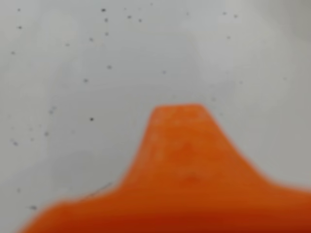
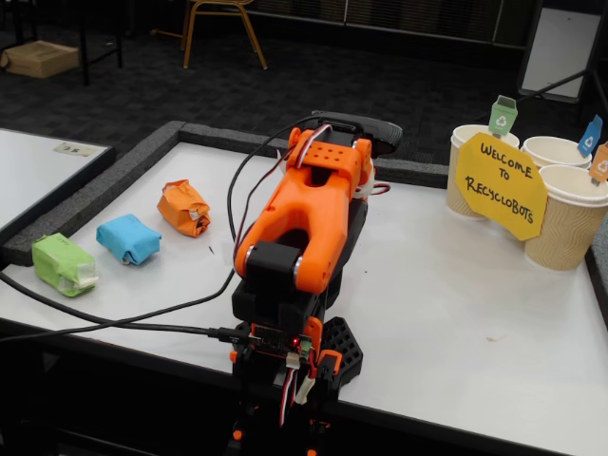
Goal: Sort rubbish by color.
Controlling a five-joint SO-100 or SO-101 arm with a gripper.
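orange lump point(image 2: 184, 207), light blue lump point(image 2: 129, 237) and light green lump point(image 2: 63, 264) lie in a row at the table's point(image 2: 446, 285) left side in the fixed view, well apart from the folded arm point(image 2: 304, 218). the gripper point(image 1: 181, 109) holds nothing visible; its opening cannot be told.

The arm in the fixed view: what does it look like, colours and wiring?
The arm has glossy orange plastic shells over black motor blocks, with a grid of small holes on its upper link. Black cables loop over it, another runs off left across the white table, and a red light glows at the base. The wrist view shows only a blurred orange finger.
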